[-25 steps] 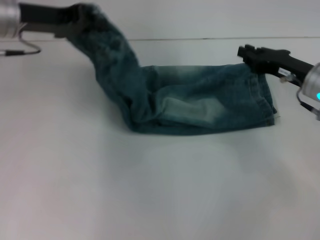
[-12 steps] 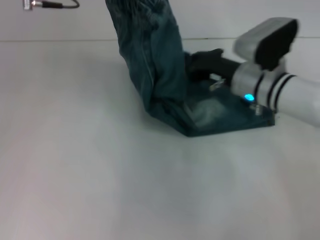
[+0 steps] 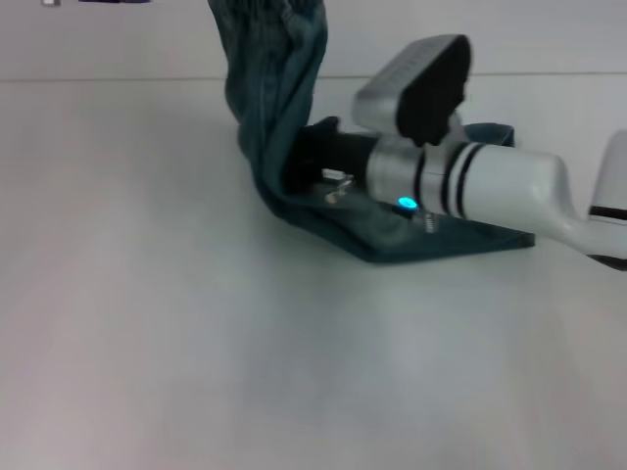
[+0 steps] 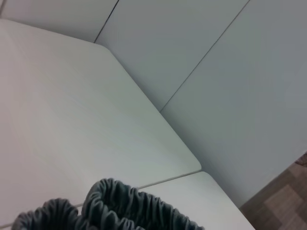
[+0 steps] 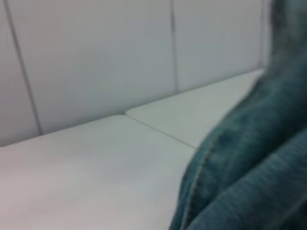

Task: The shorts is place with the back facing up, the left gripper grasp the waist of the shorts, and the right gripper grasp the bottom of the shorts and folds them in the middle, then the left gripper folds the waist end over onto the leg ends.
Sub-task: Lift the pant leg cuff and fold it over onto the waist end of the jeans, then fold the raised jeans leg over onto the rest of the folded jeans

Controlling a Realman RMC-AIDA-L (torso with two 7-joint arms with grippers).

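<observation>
The blue denim shorts (image 3: 274,88) rise steeply from the table, and their waist end runs out of the top of the head view. The leg end (image 3: 460,240) lies flat on the table. My left gripper is above the head view's top edge; the gathered waistband (image 4: 120,208) hangs close under its wrist camera, held up. My right gripper (image 3: 306,162) is black and reaches in from the right over the flat leg end, its tip against the crease where the cloth turns upward. Its arm hides much of the flat part. Denim (image 5: 240,167) fills one side of the right wrist view.
The white table (image 3: 196,343) spreads wide in front and to the left. A pale panelled wall (image 4: 216,72) stands behind the table's far edge. The right arm's white forearm (image 3: 509,186) lies across the shorts.
The waist end has gone up and to the right, out of the top of the view. My right arm has swung left across the leg end, reaching the crease.
</observation>
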